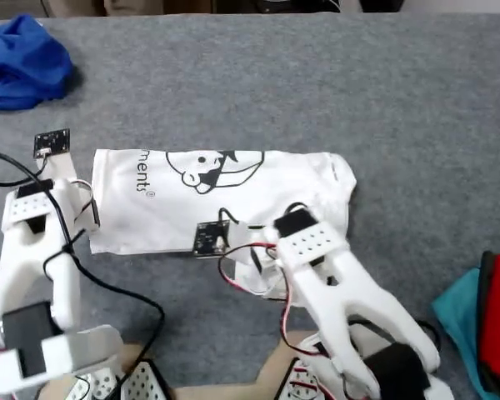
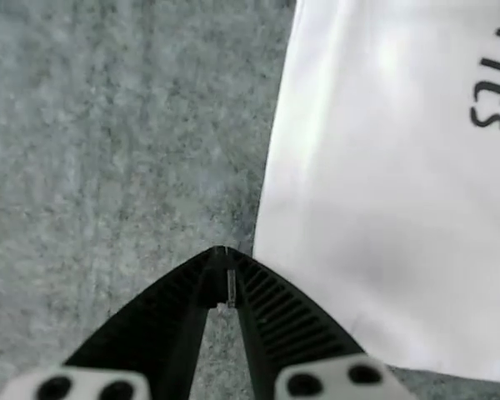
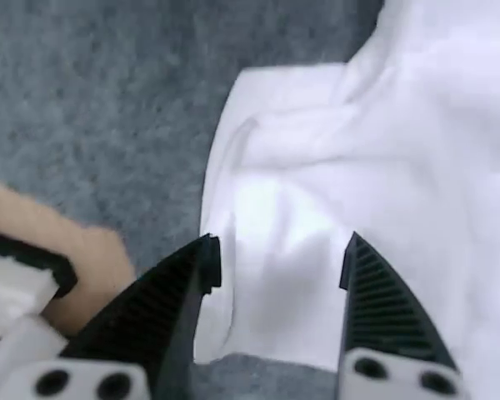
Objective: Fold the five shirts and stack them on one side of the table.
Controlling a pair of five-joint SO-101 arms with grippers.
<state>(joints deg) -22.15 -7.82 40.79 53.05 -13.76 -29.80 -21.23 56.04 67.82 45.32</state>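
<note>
A white shirt (image 1: 225, 196) with a black print lies flat across the middle of the grey table, partly folded. My left gripper (image 2: 223, 258) is shut with nothing in it, its tips down on the table just beside the white shirt's (image 2: 392, 183) left edge. My right gripper (image 3: 281, 254) stands open over a rumpled fold of the white shirt (image 3: 333, 167) at its near edge, both fingertips over the cloth. A crumpled blue shirt (image 1: 21, 62) lies at the far left corner.
Teal and red cloth (image 1: 483, 321) lies piled at the right edge of the table. Both arm bases (image 1: 233, 379) and their loose cables (image 1: 246, 279) crowd the near edge. Bare grey table (image 1: 383, 92) stretches behind the white shirt.
</note>
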